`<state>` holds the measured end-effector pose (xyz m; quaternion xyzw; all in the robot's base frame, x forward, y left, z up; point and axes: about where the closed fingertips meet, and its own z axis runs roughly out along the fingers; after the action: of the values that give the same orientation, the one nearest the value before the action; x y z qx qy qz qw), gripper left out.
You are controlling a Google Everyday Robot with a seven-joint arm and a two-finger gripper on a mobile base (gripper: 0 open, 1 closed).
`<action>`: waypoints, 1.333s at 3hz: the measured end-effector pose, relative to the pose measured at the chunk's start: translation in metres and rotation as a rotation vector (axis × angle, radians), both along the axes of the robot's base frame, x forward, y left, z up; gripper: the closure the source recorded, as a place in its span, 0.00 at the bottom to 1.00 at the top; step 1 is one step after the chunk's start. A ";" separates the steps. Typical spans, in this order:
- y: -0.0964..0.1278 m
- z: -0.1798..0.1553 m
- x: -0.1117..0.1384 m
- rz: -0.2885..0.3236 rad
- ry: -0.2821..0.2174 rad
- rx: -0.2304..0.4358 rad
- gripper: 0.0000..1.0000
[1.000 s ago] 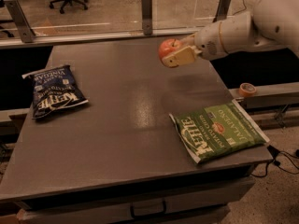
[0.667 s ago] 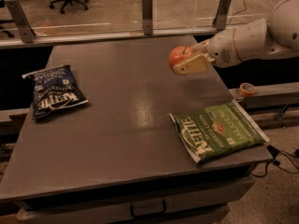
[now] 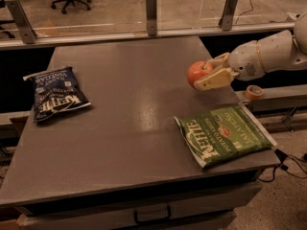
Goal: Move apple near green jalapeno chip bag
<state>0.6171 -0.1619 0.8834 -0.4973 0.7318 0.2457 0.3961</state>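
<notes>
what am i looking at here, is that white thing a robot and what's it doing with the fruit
Yes. The white shape from the right is a robot's arm, and at its tip is a two-finger pincer. It is closed on a small red apple, held above the grey table. The single camera looks down on the table from its near side. On the table lie a green jalapeno chip bag at the near right and a dark blue chip bag at the left.

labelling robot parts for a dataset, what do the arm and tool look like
The arm is smooth off-white rounded shells, with a thin orange ring and a patch of small holes near the wrist. The tool, above the table's right side, has pale tan fingers.
</notes>
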 end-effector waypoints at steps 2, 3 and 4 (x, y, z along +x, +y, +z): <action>0.007 -0.003 0.000 0.034 -0.002 -0.004 1.00; 0.005 -0.018 -0.012 0.104 0.006 -0.036 1.00; 0.001 -0.029 -0.024 0.175 0.011 -0.061 1.00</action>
<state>0.5926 -0.1605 0.8549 -0.5699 0.6946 0.2597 0.3539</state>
